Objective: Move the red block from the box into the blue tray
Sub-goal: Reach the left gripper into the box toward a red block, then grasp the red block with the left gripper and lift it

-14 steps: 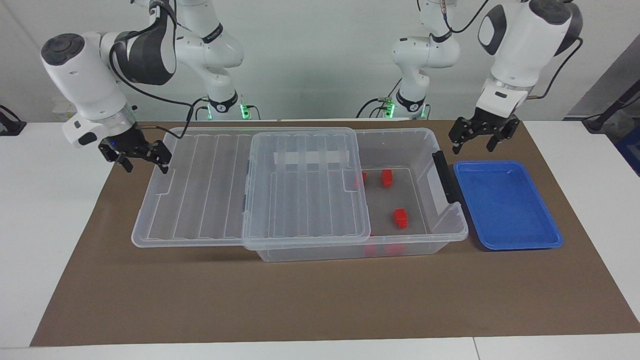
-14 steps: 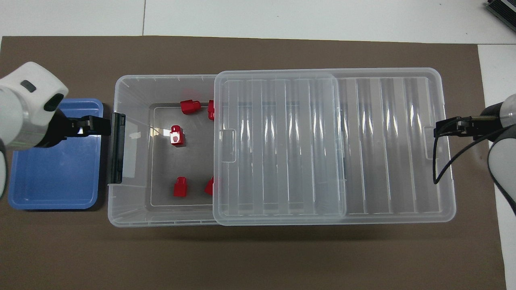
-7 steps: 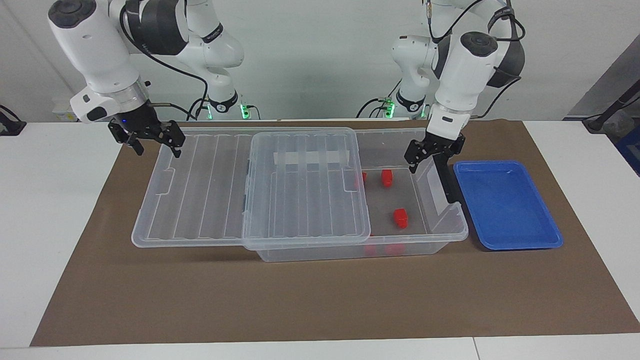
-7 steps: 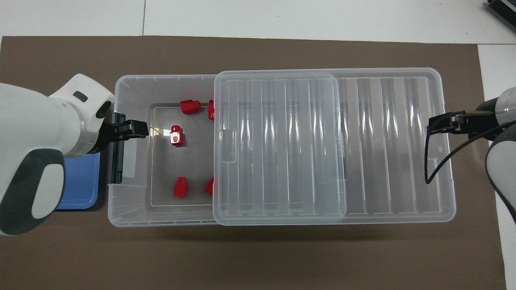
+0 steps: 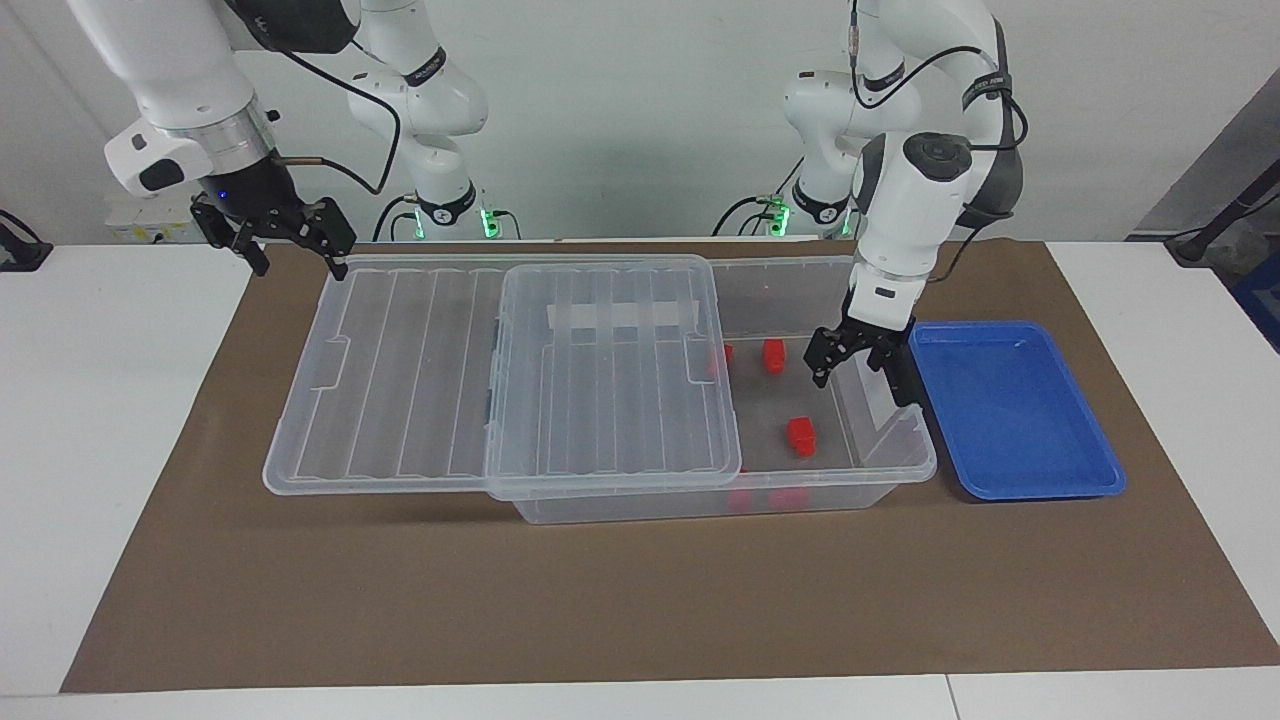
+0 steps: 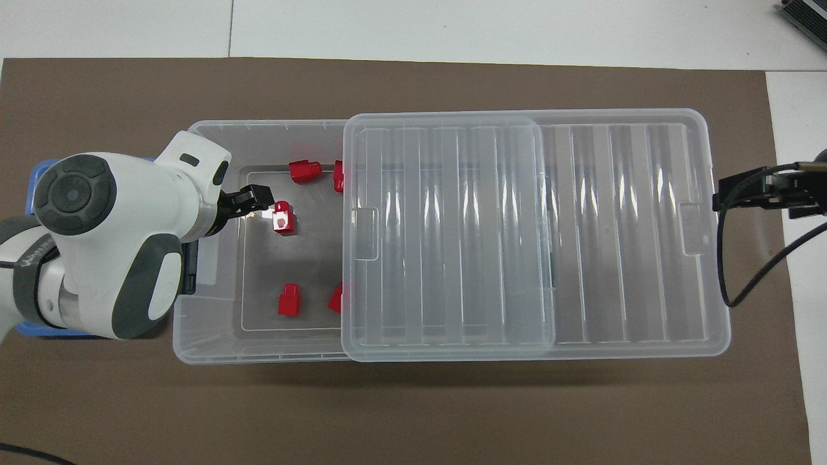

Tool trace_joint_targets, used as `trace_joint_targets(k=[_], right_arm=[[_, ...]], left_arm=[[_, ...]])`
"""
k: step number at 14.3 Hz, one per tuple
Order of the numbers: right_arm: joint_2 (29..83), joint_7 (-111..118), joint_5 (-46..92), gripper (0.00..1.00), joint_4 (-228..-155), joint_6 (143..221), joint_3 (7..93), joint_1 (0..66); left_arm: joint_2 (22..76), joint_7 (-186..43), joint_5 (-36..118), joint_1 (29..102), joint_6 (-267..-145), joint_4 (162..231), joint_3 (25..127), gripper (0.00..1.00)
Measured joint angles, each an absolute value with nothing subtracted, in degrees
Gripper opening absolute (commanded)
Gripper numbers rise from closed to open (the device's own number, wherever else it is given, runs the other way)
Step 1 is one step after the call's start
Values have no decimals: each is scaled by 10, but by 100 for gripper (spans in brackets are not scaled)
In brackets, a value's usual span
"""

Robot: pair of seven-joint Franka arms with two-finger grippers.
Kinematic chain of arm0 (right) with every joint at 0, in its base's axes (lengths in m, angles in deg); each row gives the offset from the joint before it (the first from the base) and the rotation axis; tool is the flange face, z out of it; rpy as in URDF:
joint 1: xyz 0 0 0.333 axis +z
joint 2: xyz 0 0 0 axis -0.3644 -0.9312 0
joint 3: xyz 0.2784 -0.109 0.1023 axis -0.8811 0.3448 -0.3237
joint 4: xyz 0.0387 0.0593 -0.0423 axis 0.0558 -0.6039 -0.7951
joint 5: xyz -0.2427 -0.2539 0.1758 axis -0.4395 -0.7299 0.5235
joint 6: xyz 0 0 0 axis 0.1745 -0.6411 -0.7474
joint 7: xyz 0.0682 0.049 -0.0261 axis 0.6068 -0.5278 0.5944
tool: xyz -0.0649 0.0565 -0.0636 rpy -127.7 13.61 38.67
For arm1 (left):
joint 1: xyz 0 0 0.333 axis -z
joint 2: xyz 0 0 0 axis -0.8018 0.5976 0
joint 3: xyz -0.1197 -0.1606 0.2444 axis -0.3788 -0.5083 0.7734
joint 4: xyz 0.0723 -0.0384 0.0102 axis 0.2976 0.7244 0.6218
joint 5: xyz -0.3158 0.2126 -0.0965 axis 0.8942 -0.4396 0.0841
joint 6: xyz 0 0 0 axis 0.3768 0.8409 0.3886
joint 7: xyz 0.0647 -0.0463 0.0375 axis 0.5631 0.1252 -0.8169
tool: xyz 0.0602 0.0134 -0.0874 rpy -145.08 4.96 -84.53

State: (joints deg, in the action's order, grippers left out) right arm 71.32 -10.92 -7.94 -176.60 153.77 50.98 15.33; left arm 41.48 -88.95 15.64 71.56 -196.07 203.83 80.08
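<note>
Centrally, the red block (image 5: 801, 436) lies on the floor of the box (image 5: 905, 470), in the uncovered part at the left arm's end, standing apart from the other red blocks (image 5: 773, 356); four or five look-alikes show in all, two of them half hidden under the edge of the lid (image 5: 610, 375). In the overhead view this block (image 6: 283, 217) lies just beside the tips of the left gripper (image 6: 258, 196), which suggests it is the one chosen. The left gripper (image 5: 850, 362) hangs inside the open mouth of the box, above the floor and touching nothing, its fingers spread apart and empty; the pose reads as a descent toward a pick that is not yet made. The lid is slid toward the right arm's end, so that it covers most of the box and overhangs its end, leaving only the block-bearing part exposed; this is presumably why the left arm works through that opening. A dark latch (image 5: 903, 385) stands on the box wall beside the gripper, a likely thing to clip on the way down. The blue tray (image 5: 1040, 485) sits on the brown mat (image 5: 640, 600) just beside that end of the box, and holds nothing that can be seen; its closeness keeps the carry short. The right gripper (image 5: 290, 232) waits raised over the corner of the lid at its own end, fingers likewise apart, holding nothing
</note>
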Motion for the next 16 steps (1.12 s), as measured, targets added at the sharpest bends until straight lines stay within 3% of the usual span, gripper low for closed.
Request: trace_joint_targets(k=[16], right_arm=[[713,-109,-79,100,-1771,1527,509,159]], left_arm=[[534,-890,95,747,-2067,2039,797,100]])
